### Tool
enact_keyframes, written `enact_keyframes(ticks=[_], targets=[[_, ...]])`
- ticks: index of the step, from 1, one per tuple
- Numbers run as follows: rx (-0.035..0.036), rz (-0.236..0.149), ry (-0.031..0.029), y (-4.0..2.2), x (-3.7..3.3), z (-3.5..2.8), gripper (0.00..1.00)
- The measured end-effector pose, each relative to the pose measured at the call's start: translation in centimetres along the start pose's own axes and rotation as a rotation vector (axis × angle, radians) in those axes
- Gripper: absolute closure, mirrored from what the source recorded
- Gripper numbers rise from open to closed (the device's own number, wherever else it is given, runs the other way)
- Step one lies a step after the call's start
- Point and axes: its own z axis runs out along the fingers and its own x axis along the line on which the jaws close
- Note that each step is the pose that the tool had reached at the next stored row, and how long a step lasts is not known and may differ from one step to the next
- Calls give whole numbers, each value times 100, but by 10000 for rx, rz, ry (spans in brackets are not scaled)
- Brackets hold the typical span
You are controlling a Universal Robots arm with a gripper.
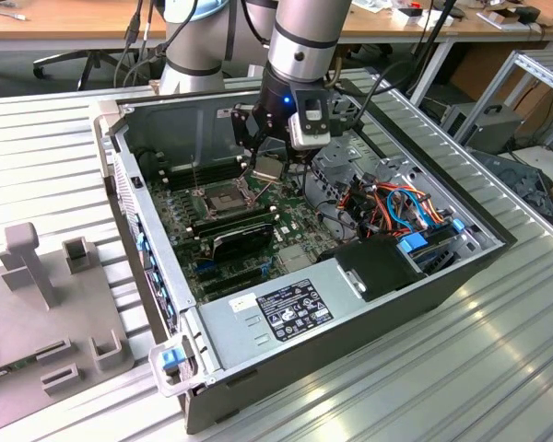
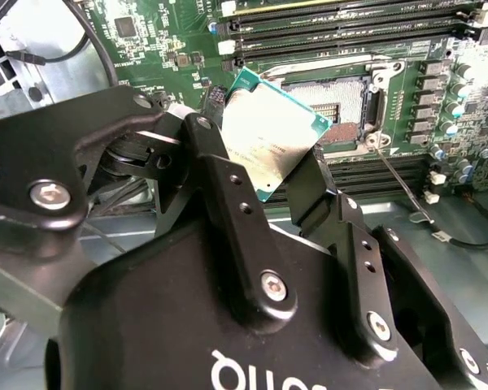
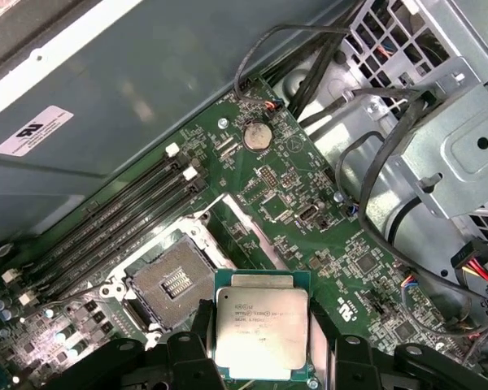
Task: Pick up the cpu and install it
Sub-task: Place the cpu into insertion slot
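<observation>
Aloft, cpu [image 3: 260, 329] edge-pinched in jaws, open socket [image 3: 172, 283] nearby

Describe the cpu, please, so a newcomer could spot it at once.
Inside the open case, over the green motherboard, the hand grips a small square chip. That is the cpu: its dull silver top sets it apart from the dark socket beside it.
</observation>
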Motion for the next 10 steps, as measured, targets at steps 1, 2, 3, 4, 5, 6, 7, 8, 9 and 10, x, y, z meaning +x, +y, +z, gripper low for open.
enact_keyframes(ticks=[1, 2, 3, 4, 5, 6, 7, 8, 9, 10], targets=[[-1, 49, -1, 0, 0, 1, 45], [-1, 89, -1, 0, 0, 1, 45], [-2, 143, -2, 0, 0, 2, 45], [-2, 184, -3, 0, 0, 2, 45], [-4, 221, -3, 0, 0, 3, 45], [-4, 261, -4, 0, 0, 3, 45], [-5, 315, -5, 0, 0, 3, 45], [-6, 354, -5, 0, 0, 4, 45], [-6, 403, -6, 0, 0, 5, 45], [-6, 437, -7, 0, 0, 5, 45]])
